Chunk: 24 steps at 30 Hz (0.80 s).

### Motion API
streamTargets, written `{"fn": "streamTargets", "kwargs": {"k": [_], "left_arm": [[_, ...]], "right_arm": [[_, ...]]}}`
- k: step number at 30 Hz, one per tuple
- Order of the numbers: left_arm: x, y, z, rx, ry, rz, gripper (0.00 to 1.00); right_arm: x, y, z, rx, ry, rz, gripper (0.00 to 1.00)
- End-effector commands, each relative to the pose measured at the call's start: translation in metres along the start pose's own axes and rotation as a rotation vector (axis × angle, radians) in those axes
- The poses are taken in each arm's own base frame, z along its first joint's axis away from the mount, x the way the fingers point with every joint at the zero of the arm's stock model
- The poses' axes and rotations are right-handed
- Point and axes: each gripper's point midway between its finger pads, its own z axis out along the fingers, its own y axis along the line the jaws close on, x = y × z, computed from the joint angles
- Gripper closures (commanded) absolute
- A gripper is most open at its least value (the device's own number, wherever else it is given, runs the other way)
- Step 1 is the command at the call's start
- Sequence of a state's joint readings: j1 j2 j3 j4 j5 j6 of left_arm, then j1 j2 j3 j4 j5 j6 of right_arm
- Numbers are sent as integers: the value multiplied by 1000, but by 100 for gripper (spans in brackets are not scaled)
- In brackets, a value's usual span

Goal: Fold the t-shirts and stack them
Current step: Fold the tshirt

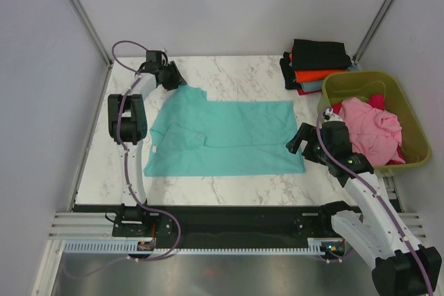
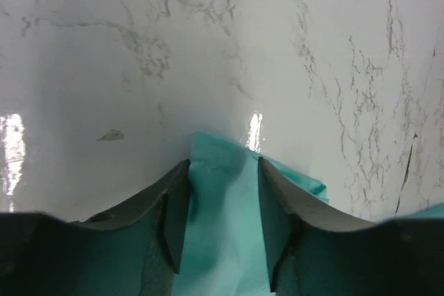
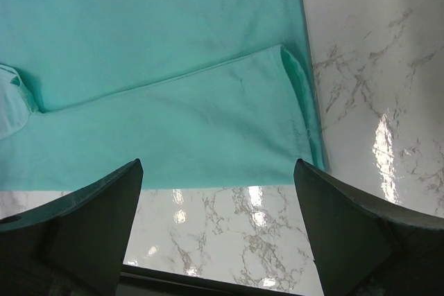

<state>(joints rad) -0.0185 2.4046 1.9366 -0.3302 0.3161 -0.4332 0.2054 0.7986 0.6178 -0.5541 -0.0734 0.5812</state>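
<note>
A stack of folded t-shirts (image 1: 318, 67), black on top with orange and red under it, sat at the counter's (image 1: 236, 74) far right corner, at about 1 o'clock from the teal t-shirt (image 1: 222, 136). An olive-green tub (image 1: 357, 76) stood just beside that stack, at 3 o'clock from the teal shirt, with a crumpled pink t-shirt (image 1: 373, 124) heaped inside. Nothing lay on the teal shirt, which was spread flat mid-counter with one side partly folded over.

The left tool (image 1: 178, 82) was down at the shirt's 11 o'clock corner. The right tool (image 1: 305, 145) hung over the 4 o'clock corner, close beside the tub.

Only the left wrist view showed the left tool (image 2: 222, 166) closely: its dark fingers (image 2: 173, 213) stood on either side of a raised ridge of teal cloth (image 2: 222, 233), but whether they pinched it could not be told. The right wrist view showed the right tool (image 3: 216, 168) released, its fingers (image 3: 90, 220) spread wide above the shirt's (image 3: 152, 67) folded near edge, touching nothing.

The counter was glossy white marble with grey veins and bright glints (image 3: 381, 143). Pale grey walls closed it in, with metal poles (image 1: 83, 15) rising at the far corners, and a black strip (image 1: 229, 223) ran along the near edge, where the arms' bases were mounted.
</note>
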Motion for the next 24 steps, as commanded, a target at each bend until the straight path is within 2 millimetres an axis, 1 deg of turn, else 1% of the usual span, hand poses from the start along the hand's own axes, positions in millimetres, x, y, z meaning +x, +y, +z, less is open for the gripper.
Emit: {"fn": "streamTargets", "kwargs": {"k": [1, 2, 3, 4, 5, 6, 8, 9, 10, 11, 12, 13, 14, 15, 16, 17, 18, 19, 20, 21, 22, 23, 24], "left_arm": [[4, -4, 13, 32, 13, 1, 56], [2, -4, 13, 36, 11, 4, 63], [1, -5, 13, 36, 5, 9, 67], [-1, -4, 12, 34, -6, 0, 77], [-2, -2, 13, 29, -9, -8, 83], [-3, -2, 13, 36, -12, -12, 88], [-1, 1, 14, 37, -10, -26, 91], [-1, 0, 14, 44, -7, -27, 92], [-2, -1, 14, 51, -16, -23, 94], [0, -1, 12, 51, -13, -24, 95], [0, -1, 10, 52, -20, -20, 95], [-5, -5, 9, 68, -54, -3, 95], [1, -5, 1, 71, -57, 1, 95], [1, -6, -1, 69, -80, 12, 96], [0, -12, -5, 79, -105, 35, 95], [8, -10, -5, 80, -119, 48, 95], [-2, -17, -15, 86, -169, 71, 95], [-1, -20, -17, 93, -179, 89, 95], [2, -18, -17, 91, -187, 85, 96], [-1, -19, -20, 88, -200, 85, 96], [0, -19, -20, 87, -201, 84, 96], [1, -18, -21, 87, -201, 84, 96], [-1, -19, -22, 89, -209, 87, 97]], "right_arm": [[-20, 8, -7, -11, -57, -32, 2], [-21, 8, -7, -6, -58, -34, 2], [-22, 6, -7, 2, -63, -37, 2], [-23, 5, -7, 10, -64, -36, 2], [-24, 5, -6, 14, -67, -40, 2], [-29, 7, -6, 15, -76, -42, 2], [-34, 7, 1, 30, -73, -60, 2], [-43, 11, 2, 26, -83, -68, 2], [-45, 11, 13, 40, -61, -77, 2], [-48, 13, 18, 45, -54, -82, 2], [-63, 22, 20, 35, -73, -81, 2], [-66, 23, 34, 47, -52, -80, 2], [-75, 22, 41, 71, -68, -83, 2], [-93, 33, 43, 60, -100, -85, 2], [-98, 32, 61, 82, -81, -88, 2], [-106, 32, 69, 102, -89, -96, 3], [-128, 43, 71, 99, -126, -100, 3], [-126, 36, 93, 137, -84, -108, 4], [-132, 36, 103, 156, -83, -116, 5], [-152, 42, 108, 172, -123, -125, 6], [-146, 32, 131, 213, -79, -134, 8], [-149, 29, 141, 235, -78, -141, 9], [-163, 31, 147, 254, -106, -142, 11]]}}
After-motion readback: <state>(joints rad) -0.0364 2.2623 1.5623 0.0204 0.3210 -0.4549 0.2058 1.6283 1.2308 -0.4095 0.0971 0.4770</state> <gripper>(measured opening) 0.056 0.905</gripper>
